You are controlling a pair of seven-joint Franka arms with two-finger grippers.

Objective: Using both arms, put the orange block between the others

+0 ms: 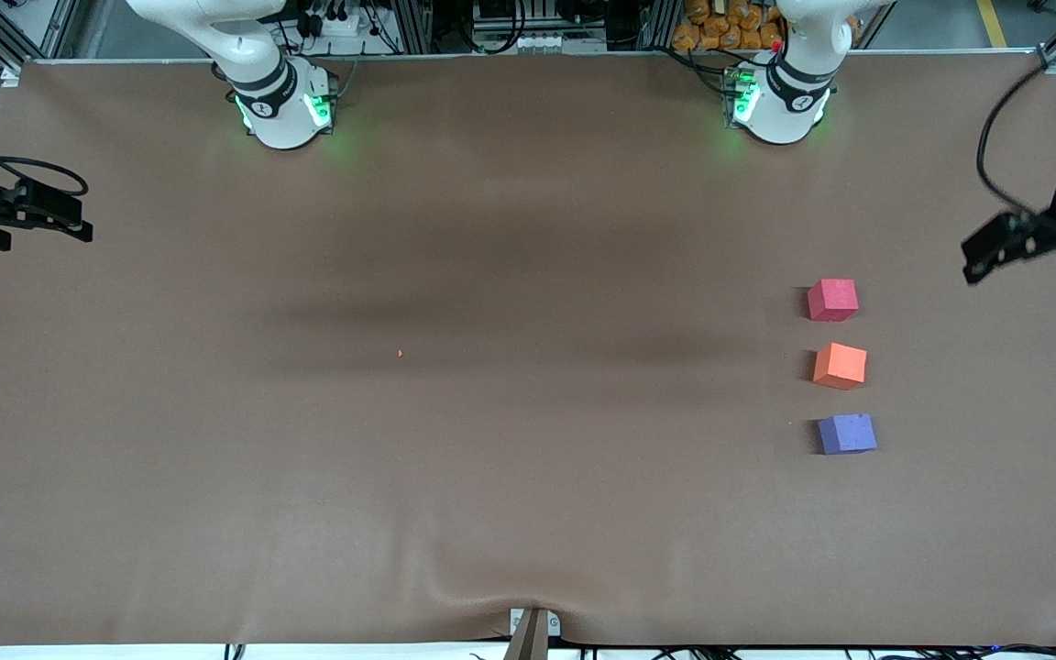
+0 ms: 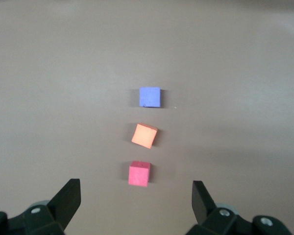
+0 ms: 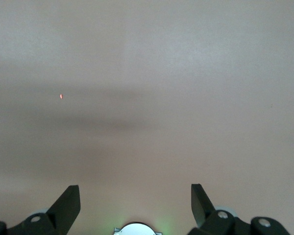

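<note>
Three small foam cubes stand in a row on the brown table toward the left arm's end. The orange block (image 1: 840, 366) (image 2: 144, 135) sits between the others, apart from both. The red-pink cube (image 1: 832, 300) (image 2: 139, 174) is farther from the front camera. The purple-blue cube (image 1: 847, 434) (image 2: 150, 97) is nearer to it. My left gripper (image 1: 984, 252) (image 2: 137, 196) hangs open and empty above the table's end, beside the red-pink cube. My right gripper (image 1: 81, 215) (image 3: 135, 196) waits open and empty over the right arm's end of the table.
A tiny orange crumb (image 1: 400, 352) (image 3: 61, 96) lies near the middle of the brown cover (image 1: 528, 513). The cover wrinkles above a metal bracket (image 1: 533, 631) at the front edge. Both arm bases (image 1: 285, 110) (image 1: 780, 105) stand along the back edge.
</note>
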